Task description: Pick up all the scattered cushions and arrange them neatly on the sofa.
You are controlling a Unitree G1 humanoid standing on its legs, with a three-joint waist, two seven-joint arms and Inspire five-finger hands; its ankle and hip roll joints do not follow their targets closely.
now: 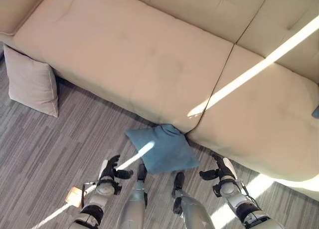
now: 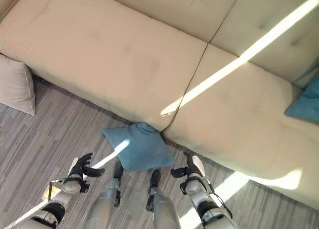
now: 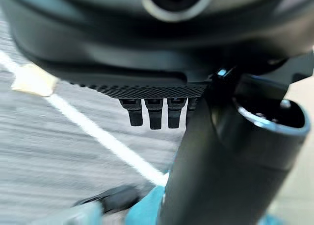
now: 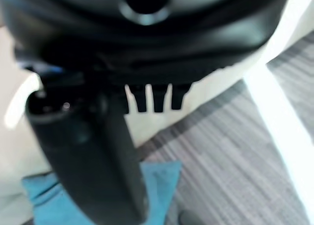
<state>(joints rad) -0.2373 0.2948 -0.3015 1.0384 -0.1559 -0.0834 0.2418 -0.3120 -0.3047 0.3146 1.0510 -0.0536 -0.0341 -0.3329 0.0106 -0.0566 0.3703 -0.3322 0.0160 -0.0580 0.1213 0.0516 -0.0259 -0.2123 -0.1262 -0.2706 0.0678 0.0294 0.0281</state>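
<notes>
A blue cushion (image 1: 162, 148) lies on the floor, tilted against the front of the beige sofa (image 1: 124, 54) where its two seat pads meet. My left hand (image 1: 108, 170) hovers just left of the cushion and my right hand (image 1: 223, 170) just right of it. Both are open, empty and clear of it. Part of this cushion (image 4: 164, 183) shows past the right hand's fingers (image 4: 154, 100). A beige cushion (image 1: 31, 82) leans on the sofa's front at the far left, on the floor. A second blue cushion (image 2: 306, 105) rests on the sofa seat at the far right.
Grey striped carpet (image 1: 50, 149) covers the floor in front of the sofa. A small tan scrap (image 1: 75, 196) lies on it by my left arm. Bands of sunlight cross the right seat pad and the carpet.
</notes>
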